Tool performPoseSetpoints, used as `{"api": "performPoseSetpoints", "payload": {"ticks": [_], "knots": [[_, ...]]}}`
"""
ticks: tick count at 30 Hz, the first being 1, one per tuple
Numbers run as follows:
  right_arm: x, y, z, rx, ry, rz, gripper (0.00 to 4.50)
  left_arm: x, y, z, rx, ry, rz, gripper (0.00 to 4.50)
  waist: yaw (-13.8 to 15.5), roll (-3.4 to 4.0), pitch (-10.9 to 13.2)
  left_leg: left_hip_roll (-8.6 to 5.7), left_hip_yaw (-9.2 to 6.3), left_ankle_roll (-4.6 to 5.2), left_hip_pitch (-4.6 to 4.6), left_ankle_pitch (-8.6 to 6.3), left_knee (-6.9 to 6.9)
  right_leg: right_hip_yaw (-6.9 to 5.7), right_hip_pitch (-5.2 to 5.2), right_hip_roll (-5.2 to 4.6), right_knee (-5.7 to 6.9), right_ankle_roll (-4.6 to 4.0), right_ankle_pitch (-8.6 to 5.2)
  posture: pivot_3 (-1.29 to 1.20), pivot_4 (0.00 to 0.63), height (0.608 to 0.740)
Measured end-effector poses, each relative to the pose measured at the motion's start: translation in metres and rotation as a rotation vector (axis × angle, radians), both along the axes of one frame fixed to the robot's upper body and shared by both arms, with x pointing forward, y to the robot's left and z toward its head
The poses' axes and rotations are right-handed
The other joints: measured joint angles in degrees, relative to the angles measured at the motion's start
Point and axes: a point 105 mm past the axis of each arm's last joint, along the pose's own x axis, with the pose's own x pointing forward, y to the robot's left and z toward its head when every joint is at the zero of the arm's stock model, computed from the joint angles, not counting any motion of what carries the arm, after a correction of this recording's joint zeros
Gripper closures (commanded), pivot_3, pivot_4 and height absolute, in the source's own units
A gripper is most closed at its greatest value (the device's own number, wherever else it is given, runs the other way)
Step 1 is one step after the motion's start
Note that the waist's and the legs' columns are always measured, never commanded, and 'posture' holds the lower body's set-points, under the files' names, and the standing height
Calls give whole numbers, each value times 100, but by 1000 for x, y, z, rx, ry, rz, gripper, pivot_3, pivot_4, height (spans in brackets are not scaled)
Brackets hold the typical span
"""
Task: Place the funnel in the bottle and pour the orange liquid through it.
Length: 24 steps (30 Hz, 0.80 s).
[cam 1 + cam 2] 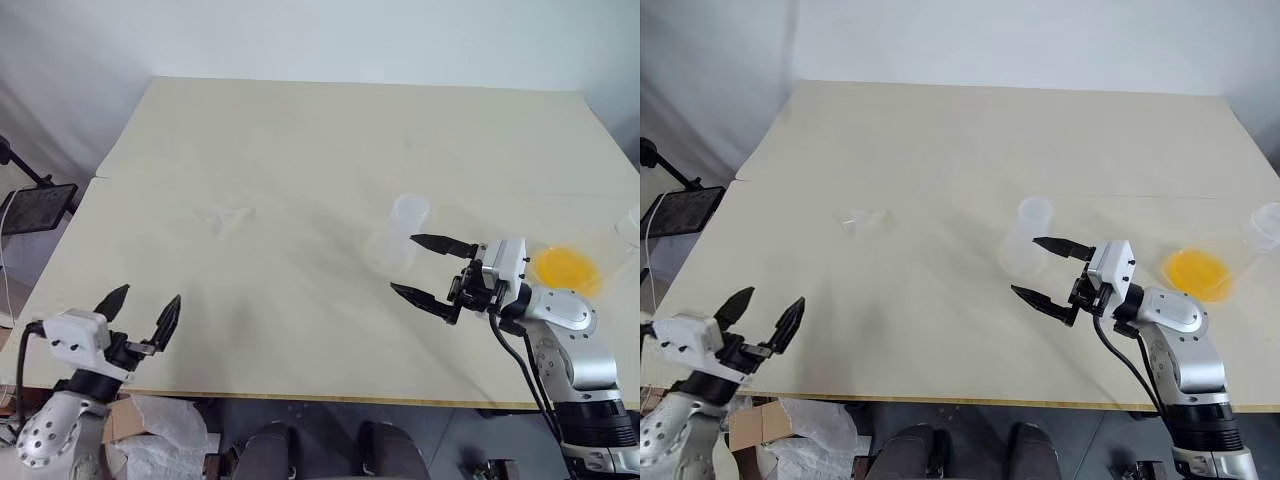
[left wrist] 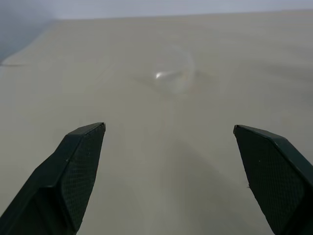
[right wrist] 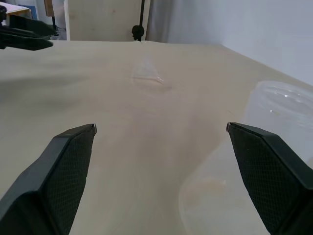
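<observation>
Table (image 1: 300,150): pale cream top, matte, smooth, with a straight seam running left to right across its middle.

Funnel (image 1: 862,221): clear colourless plastic, lying on its side on the left-centre of the table, its cone faint against the surface. In the left wrist view it reads as a glassy rounded form (image 2: 172,73) with one bright glint.

Bottle (image 1: 1025,235): clear colourless, standing right of centre, with a round open rim at top and a wider base; walls almost invisible against the cream top. It stands just beside the right gripper, on that gripper's far side.

Orange liquid (image 1: 1197,272): a bright orange-yellow translucent round patch, held in a clear vessel whose outline is hard to make out, at the right near part of the table.

Left gripper (image 1: 140,318): black, tapered, textured fingers, spread wide with nothing between them, at the near left edge, well apart from the funnel.

Right gripper (image 1: 1050,270): same black pointed fingers, spread wide, empty, pointing left, between bottle and liquid.
</observation>
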Motion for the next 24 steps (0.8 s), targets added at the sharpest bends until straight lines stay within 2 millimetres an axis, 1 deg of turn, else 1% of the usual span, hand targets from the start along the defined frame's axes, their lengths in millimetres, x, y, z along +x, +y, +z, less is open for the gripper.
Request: {"api": "performPoseSetpoints", "payload": {"ticks": [1, 2, 5, 7, 10, 11, 12, 19, 22, 24], "knots": [[0, 0, 0, 0, 2, -1, 0, 4, -1, 3, 6, -9, -7, 37, -5, 0, 0, 0, 1, 0, 0, 0, 0, 0, -1, 1, 2, 0, 0, 0, 150, 740], [-1, -2, 0, 2, 2, -11, 0, 13, -4, 8, 18, -24, -24, 37, -18, 1, -2, 0, 7, 0, 0, 0, -1, 2, -3, 1, 1, 0, 0, 0, 150, 740], [-5, -5, -4, 4, 13, -37, 0, 42, -4, 12, 46, -11, -48, 37, -22, 3, -3, -4, 12, 0, -1, -1, -5, 2, -16, 2, 18, 0, 0, 0, 150, 740], [-6, -5, -5, 5, 16, -44, 0, 55, -1, 13, 38, 2, -48, 37, -25, 3, -3, -4, 15, 0, -1, -1, -6, 2, -19, 2, 20, 0, 0, 0, 150, 740], [-8, -5, -5, 6, 18, -51, 0, 65, 0, 15, 28, 5, -50, 37, -44, 3, -3, -3, 18, 0, 0, -1, -6, 1, -20, 3, 21, 0, 0, 0, 150, 740], [-8, -5, -4, 7, 16, -58, 0, 72, -2, 16, 19, 11, -66, 37, -56, 3, -3, -4, 22, 0, 0, -1, -7, 2, -21, 2, 21, 0, 0, 0, 150, 740], [-10, -5, -4, 10, 13, -68, 0, 87, -10, 17, 4, 22, -106, 37, -40, 2, -3, -4, 22, 0, 1, 0, -6, 0, -20, 3, 23, 0, 0, 0, 150, 740], [-12, -3, -2, 14, 4, -75, 0, 107, -27, 19, -5, 47, -179, 37, -25, 1, -3, -7, 22, -1, 1, 0, -6, 0, -20, 2, 24, 1, 1, 0, 150, 740], [-13, -2, -3, 17, 8, -82, 0, 112, -35, 19, 0, 58, -215, 37, -26, 1, -3, -9, 22, -1, 1, 0, -6, 1, -21, 2, 24, 2, 1, 0, 150, 740], [-15, -1, 0, 20, -4, -89, 0, 116, -48, 11, 24, 88, -254, 37, -33, 1, -3, -6, 23, -2, 1, 1, -6, 1, -21, 5, 23, 2, 1, 0, 150, 740]]}}
